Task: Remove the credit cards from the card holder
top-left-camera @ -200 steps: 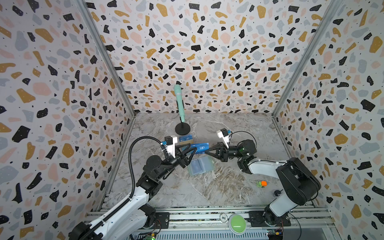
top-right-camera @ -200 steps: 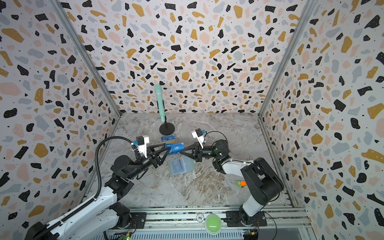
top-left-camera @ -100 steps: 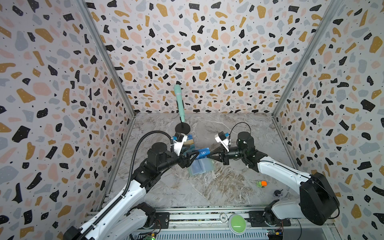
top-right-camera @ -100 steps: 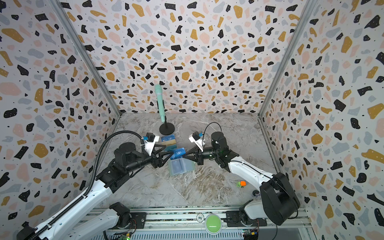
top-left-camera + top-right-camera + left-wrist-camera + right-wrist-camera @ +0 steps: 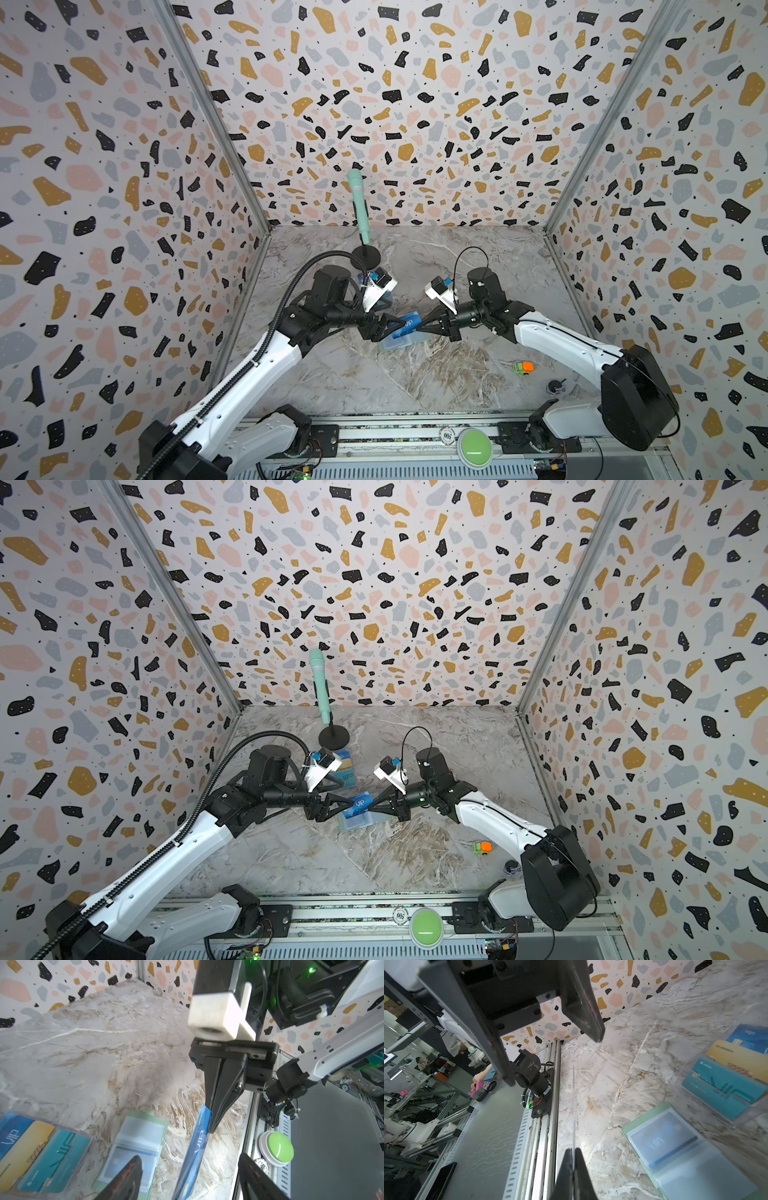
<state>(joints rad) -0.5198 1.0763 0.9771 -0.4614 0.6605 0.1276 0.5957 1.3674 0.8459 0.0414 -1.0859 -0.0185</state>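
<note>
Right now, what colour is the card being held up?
Blue with white VIP lettering; the card shows best in the left wrist view.

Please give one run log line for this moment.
right gripper: shut on blue card; left gripper: open; card holder: second card inside

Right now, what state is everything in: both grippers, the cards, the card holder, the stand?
right gripper: shut on one end of the blue VIP card.
left gripper: open, jaws either side of that card, not gripping.
blue VIP card: out of the holder, held in the air.
card holder: lying open, sleeves up.
sleeved card: inside a sleeve page.
clear stand: upright, cards in its tiers.
microphone: upright on its base.
</note>
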